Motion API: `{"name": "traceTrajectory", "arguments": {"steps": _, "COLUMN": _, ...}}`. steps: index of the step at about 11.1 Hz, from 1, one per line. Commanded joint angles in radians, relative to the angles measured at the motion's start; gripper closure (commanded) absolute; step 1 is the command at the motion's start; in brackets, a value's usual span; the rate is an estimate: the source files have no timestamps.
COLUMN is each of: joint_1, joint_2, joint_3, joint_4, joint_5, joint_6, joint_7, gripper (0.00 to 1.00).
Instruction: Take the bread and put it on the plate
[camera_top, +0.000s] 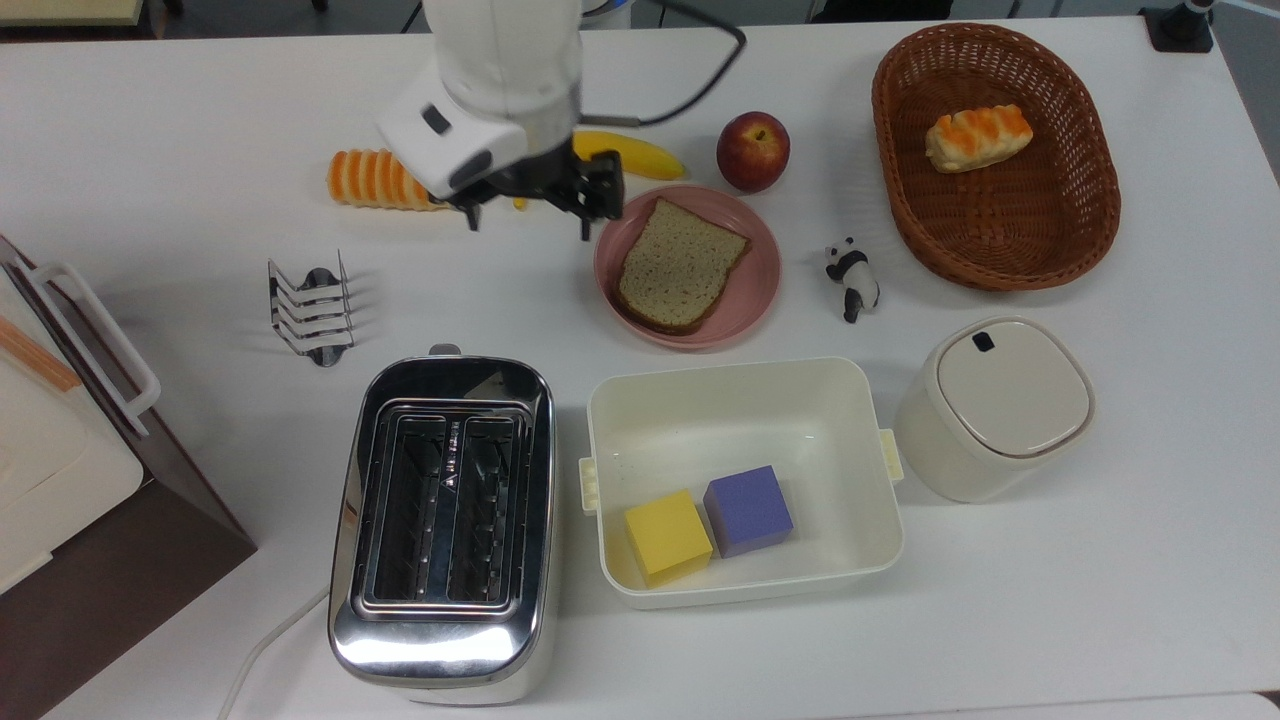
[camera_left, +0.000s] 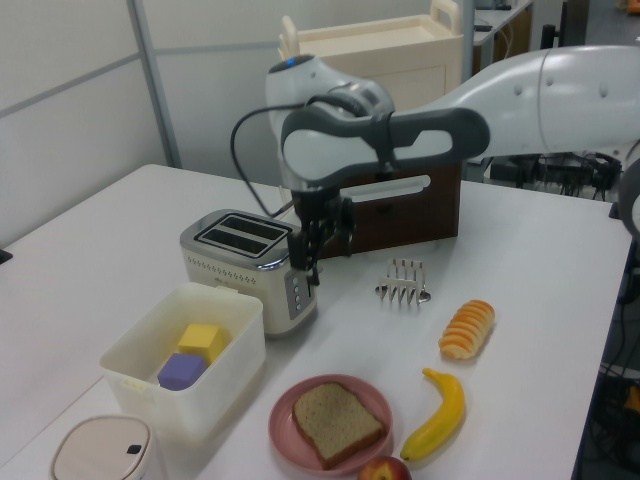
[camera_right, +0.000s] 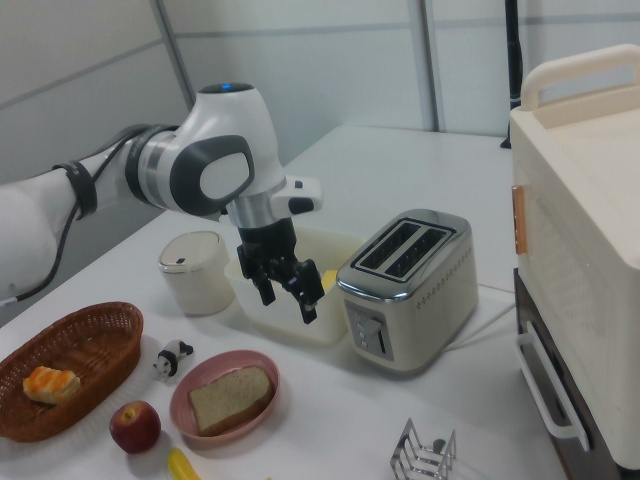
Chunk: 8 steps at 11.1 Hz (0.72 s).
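The bread (camera_top: 680, 265) is a brown slice lying flat in the pink plate (camera_top: 762, 262), with nothing touching it. It also lies flat on the plate (camera_left: 283, 438) at the bottom of the left view, bread (camera_left: 338, 422), and in the right view, bread (camera_right: 230, 395) on plate (camera_right: 183, 412). My gripper (camera_top: 530, 205) hangs above the table at the top view's left of the plate, open and holding nothing. In the left view the gripper (camera_left: 325, 260) is well above the plate, in front of the toaster. The right view shows the gripper (camera_right: 287, 300) with its fingers spread apart.
A toaster (camera_top: 445, 520) and a white bin (camera_top: 740, 375) holding two blocks stand below the plate in the top view. An apple (camera_top: 752, 150), banana (camera_top: 630, 152), striped roll (camera_top: 375, 178), toast rack (camera_top: 310, 305), panda figure (camera_top: 852, 275), basket (camera_top: 1000, 270) and lidded pot (camera_top: 995, 405) surround it.
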Motion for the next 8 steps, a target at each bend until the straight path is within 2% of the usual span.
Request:
{"name": "traceTrajectory", "arguments": {"steps": 1, "joint_1": -0.045, "joint_2": -0.128, "joint_3": 0.001, "joint_4": -0.045, "joint_5": -0.019, "joint_6": -0.007, "joint_7": -0.069, "gripper": 0.00}}
{"name": "traceTrajectory", "arguments": {"steps": 2, "joint_1": -0.067, "joint_2": -0.162, "joint_3": 0.012, "joint_4": -0.053, "joint_5": -0.019, "joint_6": -0.017, "joint_7": -0.071, "gripper": 0.00}}
{"name": "traceTrajectory", "arguments": {"steps": 4, "joint_1": -0.100, "joint_2": -0.221, "joint_3": 0.015, "joint_4": -0.087, "joint_5": -0.008, "joint_6": -0.020, "joint_7": -0.165, "gripper": 0.00}}
{"name": "traceTrajectory", "arguments": {"steps": 8, "joint_1": -0.111, "joint_2": -0.213, "joint_3": 0.015, "joint_4": -0.082, "joint_5": 0.007, "joint_6": -0.047, "joint_7": -0.181, "gripper": 0.00}}
